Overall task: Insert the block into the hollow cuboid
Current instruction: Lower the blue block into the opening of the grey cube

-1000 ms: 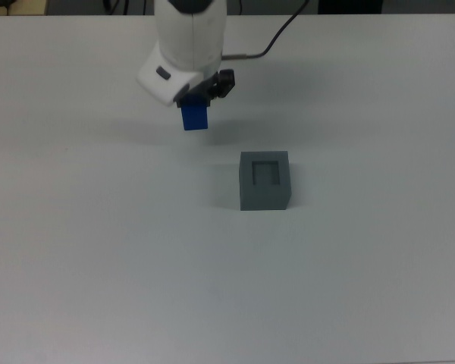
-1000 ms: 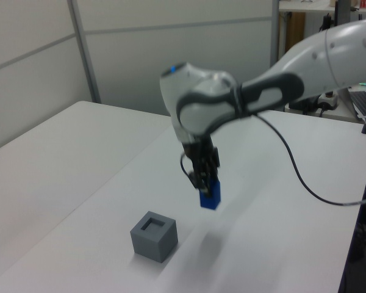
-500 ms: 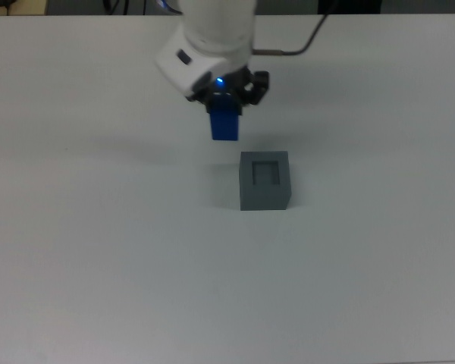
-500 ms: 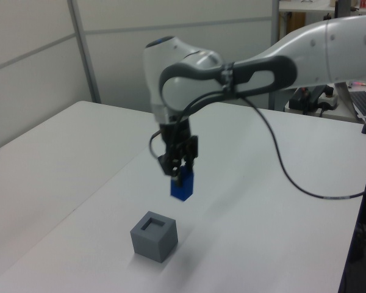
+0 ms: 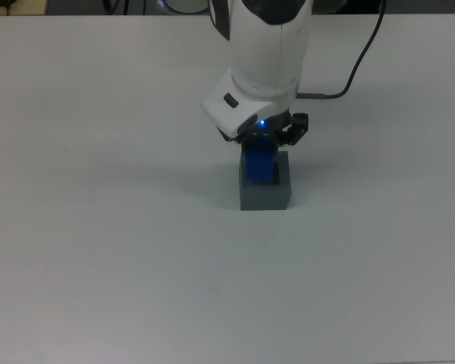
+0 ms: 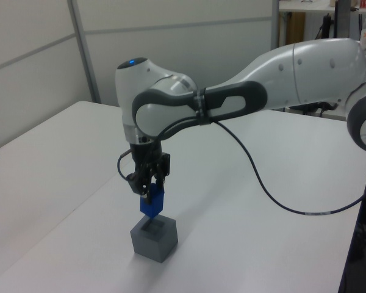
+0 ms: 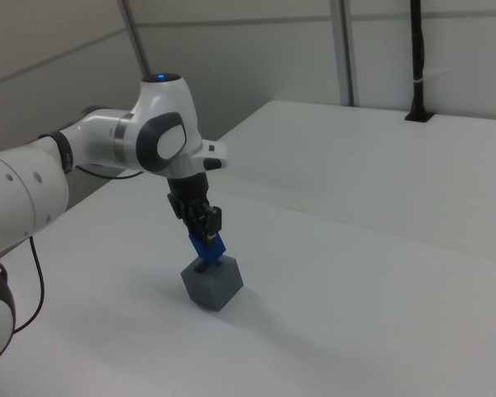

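Observation:
The bright-blue block (image 5: pixel 259 165) (image 6: pixel 151 205) (image 7: pixel 207 246) hangs in my gripper (image 5: pixel 261 149) (image 6: pixel 150 194) (image 7: pixel 205 235), which is shut on its upper part. It sits directly above the recess of the grey hollow cuboid (image 5: pixel 265 194) (image 6: pixel 154 239) (image 7: pixel 213 283). In the left view its bottom edge is just over the cuboid's top face; whether it touches the recess cannot be told. In the top view the block and gripper hide most of the recess. The block is slightly tilted in the right view.
The white table (image 5: pixel 98 250) stretches wide on all sides of the cuboid. A dark cable (image 6: pixel 274 195) trails from the arm over the table. Wall panels stand behind in the left view, and a black post (image 7: pixel 417 58) rises at the far edge in the right view.
My gripper has carried the block toward the top view's right and down, from beside the cuboid to directly over its recess. The cuboid has not moved.

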You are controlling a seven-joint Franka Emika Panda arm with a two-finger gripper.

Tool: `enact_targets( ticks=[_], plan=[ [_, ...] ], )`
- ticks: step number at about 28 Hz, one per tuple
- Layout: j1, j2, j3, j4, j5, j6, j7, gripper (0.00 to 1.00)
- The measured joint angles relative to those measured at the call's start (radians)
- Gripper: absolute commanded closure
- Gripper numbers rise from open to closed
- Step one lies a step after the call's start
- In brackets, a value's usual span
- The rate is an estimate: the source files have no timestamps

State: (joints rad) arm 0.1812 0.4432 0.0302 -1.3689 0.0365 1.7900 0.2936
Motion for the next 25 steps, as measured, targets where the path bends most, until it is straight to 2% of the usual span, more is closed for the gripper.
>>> enact_targets(
  ticks=[7,16,25],
  plan=[
    [0.008,0.030,0.004,0.002,-0.006,0.006,-0.015,0.88],
    [0.009,0.032,0.013,0.004,-0.008,0.006,-0.017,0.88],
    [0.022,0.036,0.021,0.004,-0.035,0.006,-0.019,0.88]
  ],
)
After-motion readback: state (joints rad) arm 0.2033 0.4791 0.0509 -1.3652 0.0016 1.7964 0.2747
